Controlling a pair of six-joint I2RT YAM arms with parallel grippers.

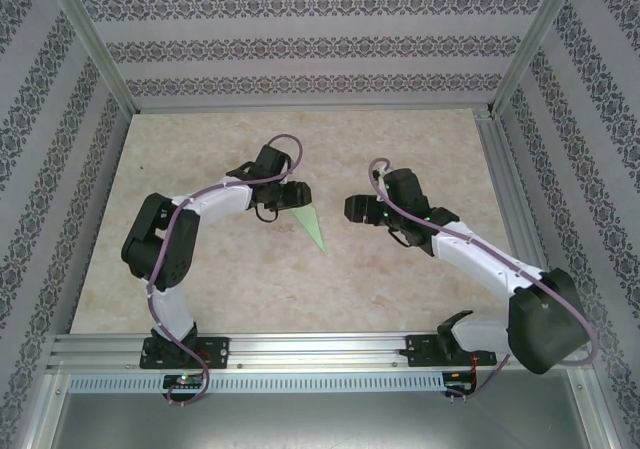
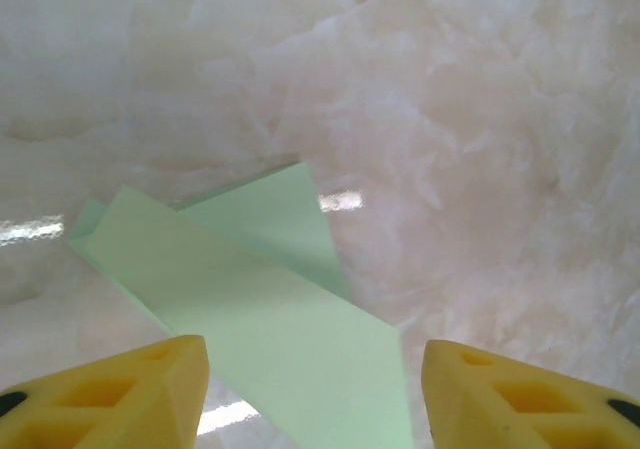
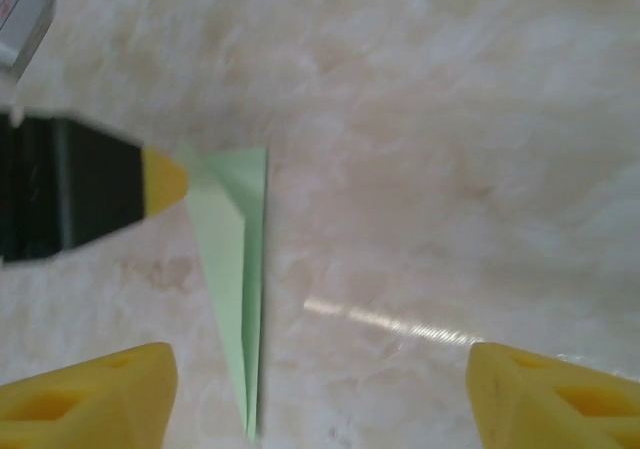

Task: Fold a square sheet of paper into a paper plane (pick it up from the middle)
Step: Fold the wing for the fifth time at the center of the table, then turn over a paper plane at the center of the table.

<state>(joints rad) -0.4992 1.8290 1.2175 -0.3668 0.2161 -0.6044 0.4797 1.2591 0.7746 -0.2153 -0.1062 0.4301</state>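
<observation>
Looking along my left arm first, I see the left claw (image 2: 315, 394) open wide, its yellow fingertips (image 2: 110, 389) well apart and pinching nothing. The paper plane (image 1: 312, 226) lies flat on the counter (image 1: 240, 289) just beside that claw, wide end under it and point aimed toward the near edge. From the other wrist I can see one left fingertip right at the plane's wide end. Whether it touches the paper I cannot tell.

To me the folding looks finished: a slim green dart with layers stacked along a centre crease. So I judge the step in hand to be reaching to grasp the paper with the left claw. I would lower the left arm straight down rather than sideways, since thin paper will slide or spring open if a fingertip brushes it. I would hold the jaws at this width until they are around the paper.

Further right, the right claw (image 3: 320, 399) is also open and empty, hovering off to the right of the plane. I would keep it out of the way, one arm at a time.
</observation>
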